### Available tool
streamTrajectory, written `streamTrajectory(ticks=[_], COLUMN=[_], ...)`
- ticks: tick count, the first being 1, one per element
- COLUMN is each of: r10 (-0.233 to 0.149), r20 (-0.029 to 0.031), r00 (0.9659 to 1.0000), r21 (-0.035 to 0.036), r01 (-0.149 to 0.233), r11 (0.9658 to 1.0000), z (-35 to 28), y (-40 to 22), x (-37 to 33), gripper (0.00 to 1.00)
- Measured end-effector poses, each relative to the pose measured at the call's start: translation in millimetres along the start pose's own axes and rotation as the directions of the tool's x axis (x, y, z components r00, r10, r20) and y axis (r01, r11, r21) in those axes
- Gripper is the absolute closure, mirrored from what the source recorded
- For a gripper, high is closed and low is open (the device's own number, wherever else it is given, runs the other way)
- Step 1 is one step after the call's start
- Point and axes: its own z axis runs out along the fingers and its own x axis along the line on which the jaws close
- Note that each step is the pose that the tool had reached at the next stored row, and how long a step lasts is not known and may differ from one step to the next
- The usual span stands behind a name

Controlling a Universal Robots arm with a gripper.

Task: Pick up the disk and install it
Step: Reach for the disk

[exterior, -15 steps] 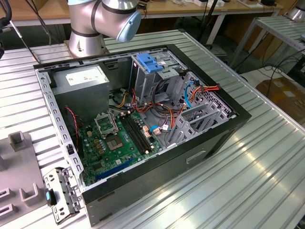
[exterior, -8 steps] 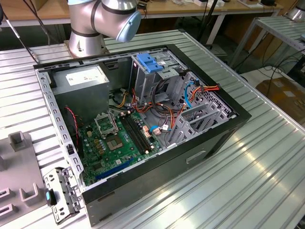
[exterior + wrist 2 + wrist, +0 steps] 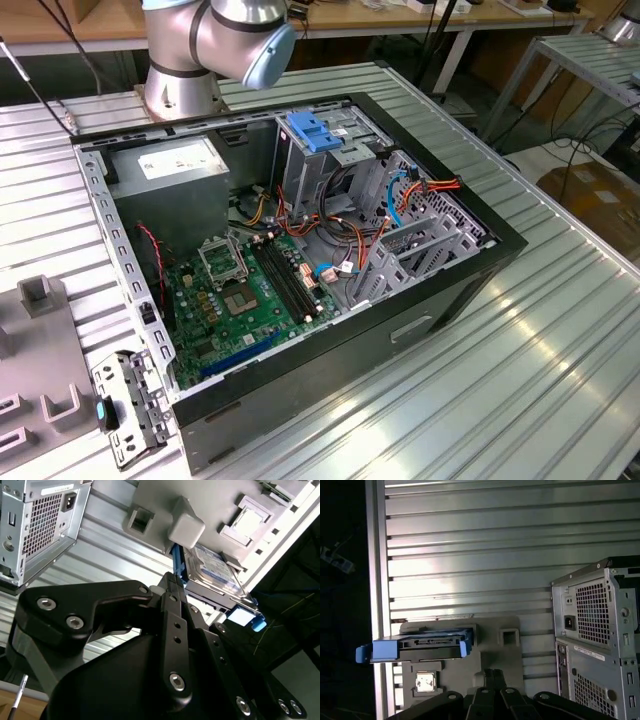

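The disk (image 3: 420,647) with blue rails (image 3: 380,650) stands upright in the grey holder (image 3: 506,625) on the ribbed table (image 3: 470,555); the gripper (image 3: 494,675) hangs near it; its jaws seem pressed together, pinching nothing. In the exterior view the open computer case (image 3: 440,300) sits in the middle; the arm's base (image 3: 180,85) stands at the upper left.

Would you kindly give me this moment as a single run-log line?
step: pick | gripper: near disk | disk: on grey fixture, not installed | case: open
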Motion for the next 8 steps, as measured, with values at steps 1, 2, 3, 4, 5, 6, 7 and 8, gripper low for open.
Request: streamTrajectory(ticks=[1, 2, 3, 4, 5, 6, 7, 8], r10=[0.0, 0.0, 0.0, 0.0, 0.0, 0.0, 0.0, 0.0], r20=[0.0001, 0.0, 0.0001, 0.0, -0.0001, 0.0001, -0.0004, -0.0012], r00=[1.0, 1.0, 1.0, 1.0, 1.0, 1.0, 1.0, 1.0], r21=[-0.0001, 0.0, -0.0001, 0.0001, 0.0003, 0.0003, 0.0003, 0.0004], r01=[0.0, 0.0, 0.0, 0.0, 0.0, 0.0, 0.0, 0.0], r11=[1.0, 1.0, 1.0, 1.0, 1.0, 1.0, 1.0, 1.0], z=[0.4, 1.3, 2.2, 3.3, 4.6, 6.3, 7.0, 7.3], y=[1.4, 5.2, 8.1, 11.6, 14.7, 17.2, 17.3, 16.9], x=[2.8, 6.8, 10.6, 15.9, 22.4, 31.3, 38.8, 43.7], gripper=[0.89, 0.89, 0.89, 0.89, 0.89, 0.89, 0.89, 0.89])
